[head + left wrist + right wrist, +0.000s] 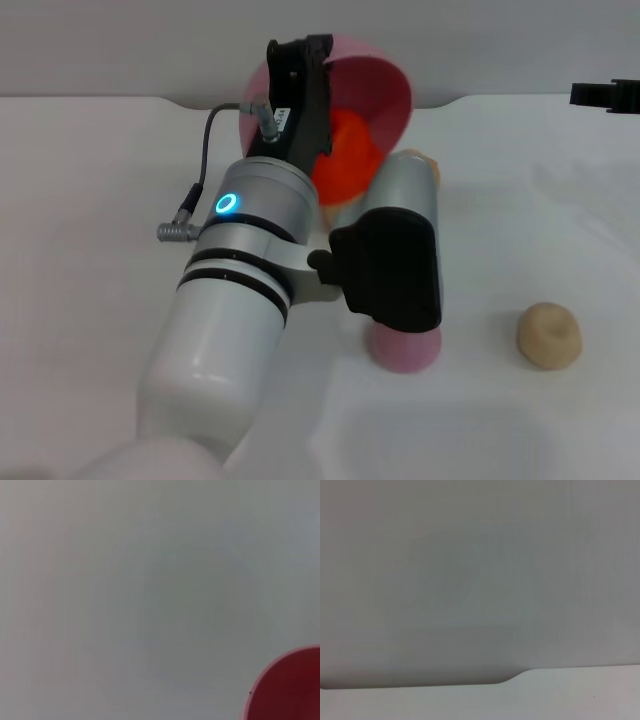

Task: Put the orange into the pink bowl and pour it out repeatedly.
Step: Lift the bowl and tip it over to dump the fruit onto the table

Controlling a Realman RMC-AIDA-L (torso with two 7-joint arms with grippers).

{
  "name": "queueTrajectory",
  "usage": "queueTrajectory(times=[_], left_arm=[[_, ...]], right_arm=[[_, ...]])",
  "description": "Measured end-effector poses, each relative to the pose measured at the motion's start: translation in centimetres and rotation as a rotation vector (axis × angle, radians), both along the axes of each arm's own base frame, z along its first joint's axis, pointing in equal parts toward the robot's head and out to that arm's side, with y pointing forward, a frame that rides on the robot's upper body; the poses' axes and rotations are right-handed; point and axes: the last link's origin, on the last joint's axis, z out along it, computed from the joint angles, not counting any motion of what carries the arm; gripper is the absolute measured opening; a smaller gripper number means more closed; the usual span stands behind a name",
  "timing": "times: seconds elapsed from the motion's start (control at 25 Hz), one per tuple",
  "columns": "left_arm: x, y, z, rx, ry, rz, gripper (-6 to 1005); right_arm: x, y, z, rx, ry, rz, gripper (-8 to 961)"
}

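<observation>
In the head view the pink bowl (385, 85) is held tipped on its side in the air above the table, with its opening facing forward. The orange (345, 155) lies at the bowl's lower lip, partly hidden by my left arm. My left gripper (297, 75) is clamped on the bowl's left rim. The left wrist view shows only a dark pink curved piece of the pink bowl (290, 690) against a plain grey surface. My right gripper (605, 95) is parked at the far right edge, well away from the bowl.
A small pink dome-shaped lump (403, 350) sits near the front, half under my left arm's black housing. A beige round lump (548, 335) lies to its right. Another beige bit (433, 168) peeks out behind the arm. The right wrist view shows the white table edge (570, 695).
</observation>
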Motion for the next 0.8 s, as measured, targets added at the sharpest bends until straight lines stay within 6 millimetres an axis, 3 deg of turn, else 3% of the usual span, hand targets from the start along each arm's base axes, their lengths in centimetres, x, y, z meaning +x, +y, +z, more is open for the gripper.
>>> queueTrajectory(times=[0.8], left_arm=[[0.13,-0.45,-0.09,0.040,0.070,-0.108,47]], right_arm=[[-0.21,0.14,-0.20,-0.015,-0.002,0.002,592]])
